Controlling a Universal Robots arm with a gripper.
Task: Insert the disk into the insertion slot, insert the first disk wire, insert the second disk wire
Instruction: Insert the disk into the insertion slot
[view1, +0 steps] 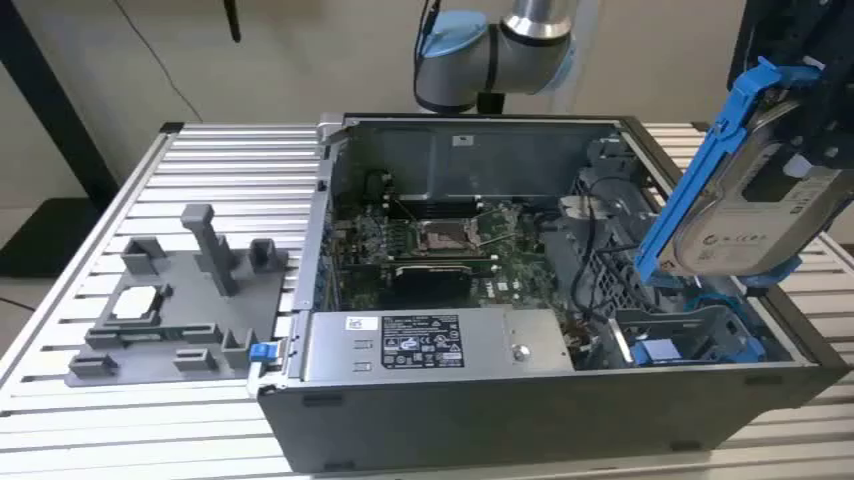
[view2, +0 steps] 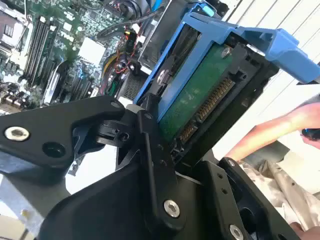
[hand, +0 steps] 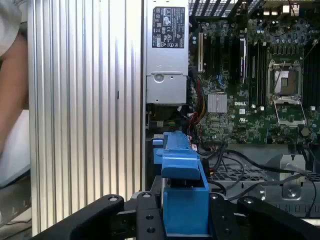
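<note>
The disk (view1: 754, 205), a silver-grey drive with a white label in a bright blue carrier frame, hangs tilted and nearly upright above the case's near corner on the exterior view's right. My gripper (view1: 809, 120) is shut on it from above. Both wrist views look along the gripper (view2: 167, 145) (hand: 185, 220): the second shows the disk's green board and connector (view2: 200, 95), the first the blue frame (hand: 182, 190) between the black fingers. The insertion slot (view1: 681, 335), a grey bay with blue tabs, lies just below the disk. Black cables (view1: 587, 265) run loose beside the bay.
The open case (view1: 534, 400) holds a motherboard with a CPU socket (view1: 441, 235) and a silver power-supply box (view1: 427, 340). A grey fixture (view1: 174, 300) stands on the slatted table at the exterior view's left. A person's arm (view2: 270, 135) reaches near the case.
</note>
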